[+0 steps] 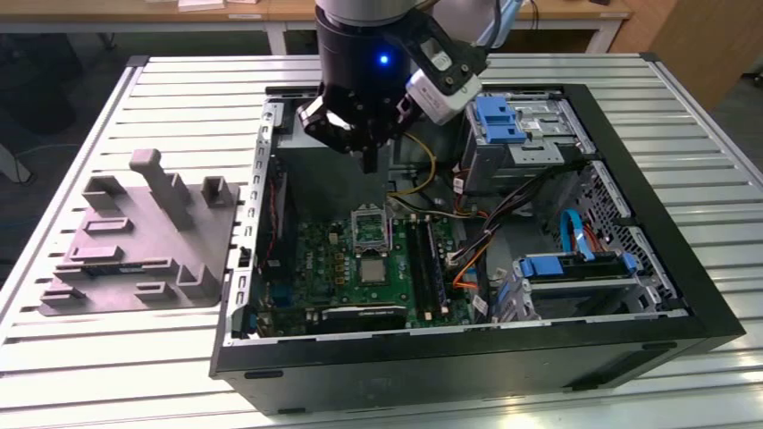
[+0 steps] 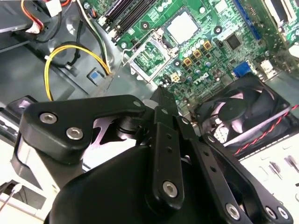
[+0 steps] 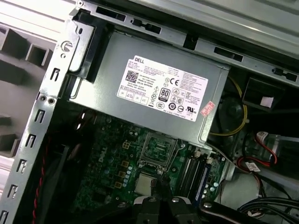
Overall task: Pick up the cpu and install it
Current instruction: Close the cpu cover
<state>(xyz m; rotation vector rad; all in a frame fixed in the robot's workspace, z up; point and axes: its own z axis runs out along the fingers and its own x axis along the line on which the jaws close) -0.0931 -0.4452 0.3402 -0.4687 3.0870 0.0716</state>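
Note:
The cpu (image 1: 373, 268) is a small pale silver square lying flat on the green motherboard (image 1: 310, 268), just beside the silver socket frame (image 1: 370, 231) with its dark centre. Both wrist views show the cpu (image 2: 182, 25) (image 3: 144, 183) and the socket frame (image 2: 148, 56) (image 3: 159, 150). My gripper (image 1: 370, 166) hangs above the open case, over the motherboard beside the grey metal box, well above the socket and cpu. Its black fingers (image 2: 163, 105) are pressed together with nothing between them. In the first wrist view the gripper (image 3: 158, 186) tip overlaps the cpu's edge.
The black computer case (image 1: 477, 357) lies open on a slatted white table (image 1: 143, 357). A grey metal box with a white label (image 3: 163, 93), a black fan (image 2: 243, 112), yellow cables (image 2: 70, 56) and blue drive brackets (image 1: 498, 121) crowd the case. A grey fixture block (image 1: 131, 241) stands at the exterior view's left.

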